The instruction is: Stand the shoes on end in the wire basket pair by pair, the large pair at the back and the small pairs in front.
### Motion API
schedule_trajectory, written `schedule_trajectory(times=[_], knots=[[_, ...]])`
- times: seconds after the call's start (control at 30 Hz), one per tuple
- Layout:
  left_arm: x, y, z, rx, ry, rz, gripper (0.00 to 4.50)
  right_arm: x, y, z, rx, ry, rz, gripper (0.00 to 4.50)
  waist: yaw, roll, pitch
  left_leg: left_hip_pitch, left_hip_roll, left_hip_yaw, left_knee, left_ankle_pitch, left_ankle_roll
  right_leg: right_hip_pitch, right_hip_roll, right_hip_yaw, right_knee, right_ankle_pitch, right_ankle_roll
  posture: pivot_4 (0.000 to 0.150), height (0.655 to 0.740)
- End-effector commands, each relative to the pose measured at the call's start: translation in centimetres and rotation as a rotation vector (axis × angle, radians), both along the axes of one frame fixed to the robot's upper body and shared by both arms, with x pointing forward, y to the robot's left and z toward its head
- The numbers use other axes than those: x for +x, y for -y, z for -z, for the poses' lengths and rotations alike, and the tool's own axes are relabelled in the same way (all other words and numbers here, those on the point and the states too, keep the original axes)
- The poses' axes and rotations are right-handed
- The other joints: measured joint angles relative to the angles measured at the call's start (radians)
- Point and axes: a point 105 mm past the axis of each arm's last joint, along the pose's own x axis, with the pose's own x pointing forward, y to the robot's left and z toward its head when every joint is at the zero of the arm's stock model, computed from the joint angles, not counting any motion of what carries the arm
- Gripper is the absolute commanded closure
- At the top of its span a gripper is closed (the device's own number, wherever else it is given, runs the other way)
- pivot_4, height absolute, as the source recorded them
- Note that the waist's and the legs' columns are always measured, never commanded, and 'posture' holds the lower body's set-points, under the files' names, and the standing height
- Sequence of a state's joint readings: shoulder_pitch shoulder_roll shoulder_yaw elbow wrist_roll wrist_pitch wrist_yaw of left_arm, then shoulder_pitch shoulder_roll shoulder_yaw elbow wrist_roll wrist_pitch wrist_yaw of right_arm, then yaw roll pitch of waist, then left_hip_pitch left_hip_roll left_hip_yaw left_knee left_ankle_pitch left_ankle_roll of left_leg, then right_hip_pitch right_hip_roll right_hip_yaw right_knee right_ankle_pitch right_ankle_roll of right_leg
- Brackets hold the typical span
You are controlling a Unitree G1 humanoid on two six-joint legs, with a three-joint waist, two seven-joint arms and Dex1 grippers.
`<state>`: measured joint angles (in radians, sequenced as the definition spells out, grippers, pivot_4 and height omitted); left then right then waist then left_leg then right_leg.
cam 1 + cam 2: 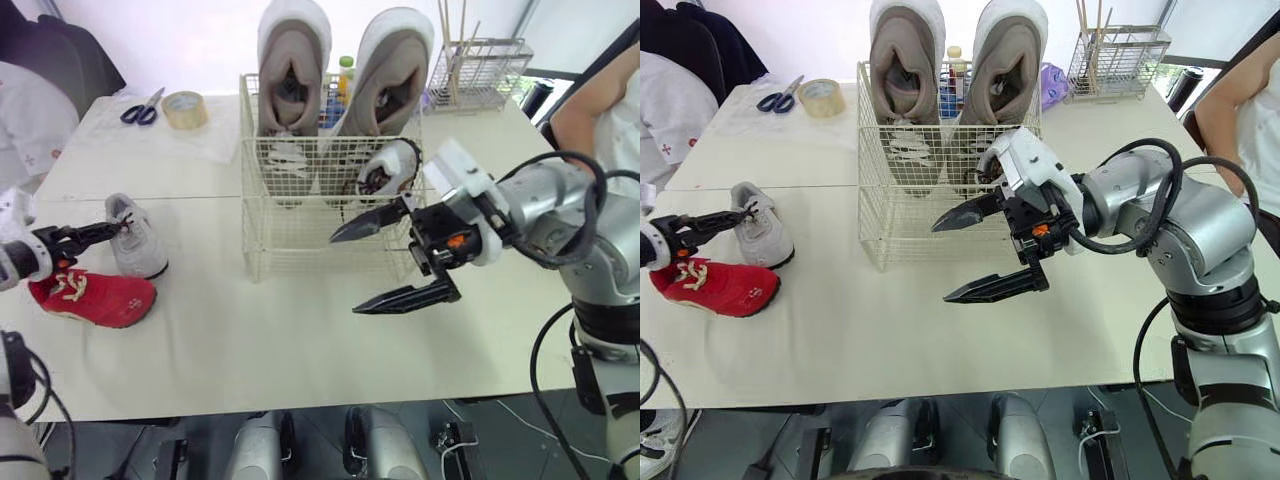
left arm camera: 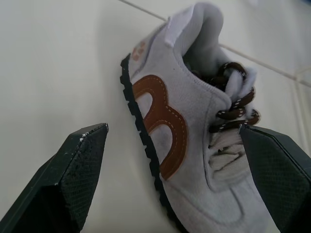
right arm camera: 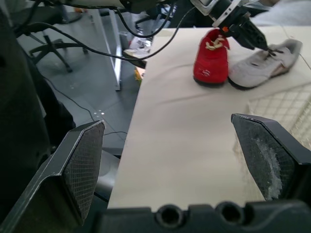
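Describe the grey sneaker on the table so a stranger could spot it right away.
Start at the white wire basket on the table and look to the robot's left, where two small shoes lie together. The grey sneaker is the one nearer the basket: pale suede, a brown curved stripe on its side and dark laces, unlike the red shoe beside it.

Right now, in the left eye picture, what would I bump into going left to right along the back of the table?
scissors → tape roll → wire basket → wire rack
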<state>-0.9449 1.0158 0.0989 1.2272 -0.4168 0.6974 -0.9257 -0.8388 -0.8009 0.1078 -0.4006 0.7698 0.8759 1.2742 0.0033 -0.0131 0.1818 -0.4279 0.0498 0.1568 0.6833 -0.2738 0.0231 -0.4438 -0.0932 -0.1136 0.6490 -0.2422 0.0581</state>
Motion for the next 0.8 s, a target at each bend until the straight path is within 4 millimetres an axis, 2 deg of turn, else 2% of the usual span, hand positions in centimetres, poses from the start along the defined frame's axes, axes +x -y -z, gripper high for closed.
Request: schedule_trajectory(times=[0.03,0.23,0.27,0.37,0.43,0.53,0.6,0.73,0.8], knots=[[0.7,-0.2,-0.2,0.07,0.005,-0.02,0.88,-0.4,0.3,-0.7,0.007,0.048,0.021,0.0,-0.004,0.0,0.0,0.0,0.0,0.0,0.0,0.0,0.0,0.0,0.0,0.0,0.0,0.0,0.0,0.15,0.74],[1.7,0.5,-1.1,0.041,0.067,-0.025,3.75,-0.3,0.5,-0.8,0.021,0.046,0.048,0.0,-0.016,-0.003,0.001,0.0,0.0,0.0,0.0,0.0,0.001,0.0,0.0,0.0,0.001,0.0,0.0,0.15,0.74],[2.0,0.1,-2.2,0.049,0.129,-0.046,4.16,-0.1,0.5,-0.8,0.023,0.047,0.056,0.0,-0.016,-0.005,0.001,0.0,0.0,0.0,0.0,0.0,0.001,0.0,0.0,0.0,0.001,0.0,0.0,0.15,0.74],[2.4,-1.3,-6.3,0.053,0.328,-0.124,4.16,0.4,0.7,-0.9,0.03,0.056,0.087,0.0,-0.017,-0.01,0.002,0.0,0.001,-0.001,0.001,0.0,0.001,0.0,0.0,0.0,0.001,0.0,0.0,0.15,0.74],[2.3,-1.7,-10.2,0.07,0.536,-0.131,4.16,0.7,1.0,-1.0,0.04,0.059,0.115,0.0,-0.017,-0.013,0.002,0.0,0.001,-0.001,0.001,0.0,0.001,0.0,-0.001,0.0,0.001,0.0,0.0,0.15,0.74],[0.9,-1.1,-15.0,0.173,0.805,-0.115,4.16,1.1,1.6,-1.2,0.061,0.056,0.159,0.0,-0.017,-0.015,0.002,0.0,0.0,-0.001,0.001,0.0,0.001,0.0,-0.003,0.0,0.0,0.0,0.0,0.15,0.74],[-0.7,1.3,-17.2,0.218,0.908,-0.099,4.16,1.6,2.2,-1.5,0.076,0.05,0.198,0.0,-0.019,-0.015,0.002,0.0,0.0,0.0,0.001,-0.001,0.002,0.0,-0.004,0.001,0.0,0.0,0.0,0.15,0.74],[-4.9,9.6,-19.6,0.248,1.092,-0.019,4.16,2.9,3.3,-2.1,0.082,0.056,0.262,0.0,-0.013,-0.016,0.002,0.001,-0.001,-0.001,0.002,-0.001,0.002,0.003,-0.006,0.002,-0.001,0.001,0.002,0.15,0.74],[-6.6,14.4,-19.8,0.253,1.159,0.022,4.16,3.7,3.7,-2.4,0.069,0.069,0.276,0.0,-0.011,-0.016,0.002,0.001,-0.001,-0.002,0.002,-0.001,0.002,0.004,-0.006,0.002,-0.001,0.001,0.002,0.15,0.74]])
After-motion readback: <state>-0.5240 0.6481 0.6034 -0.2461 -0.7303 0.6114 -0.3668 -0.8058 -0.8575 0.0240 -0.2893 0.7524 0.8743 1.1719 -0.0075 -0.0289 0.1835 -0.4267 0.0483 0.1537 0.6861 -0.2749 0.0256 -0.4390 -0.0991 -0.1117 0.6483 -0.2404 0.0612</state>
